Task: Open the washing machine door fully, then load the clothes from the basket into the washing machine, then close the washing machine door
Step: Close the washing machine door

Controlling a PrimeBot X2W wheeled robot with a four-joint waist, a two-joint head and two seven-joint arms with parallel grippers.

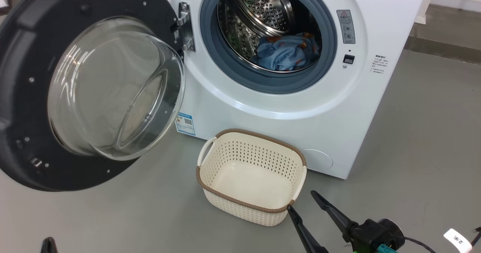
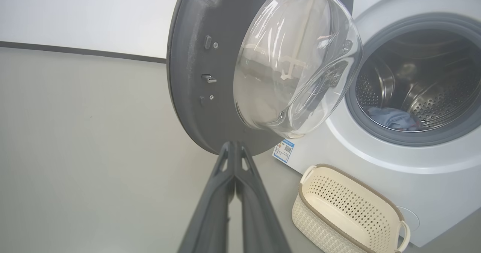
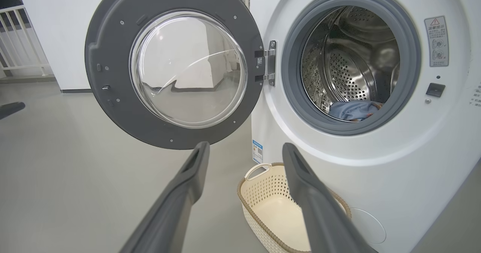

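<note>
door [image 1: 22, 95] wide open, clothes [image 1: 285, 53] in the drum [image 1: 263, 8], basket [image 1: 263, 132] empty (loading looks done). only closing the door is left. left gripper [image 2: 233, 147] jaws shut, empty; right gripper [image 1: 301, 200] jaws apart.

Wide-open washing machine door [image 1: 22, 76], blue clothes [image 1: 285, 53] inside the washing machine [image 1: 263, 110], cream basket [image 1: 244, 213] empty in front.

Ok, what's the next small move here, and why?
Probably bring the left gripper, fingers shut, behind the washing machine door and start pushing it closed: the clothes already lie in the drum, the basket is empty, and the door stands wide open.
</note>
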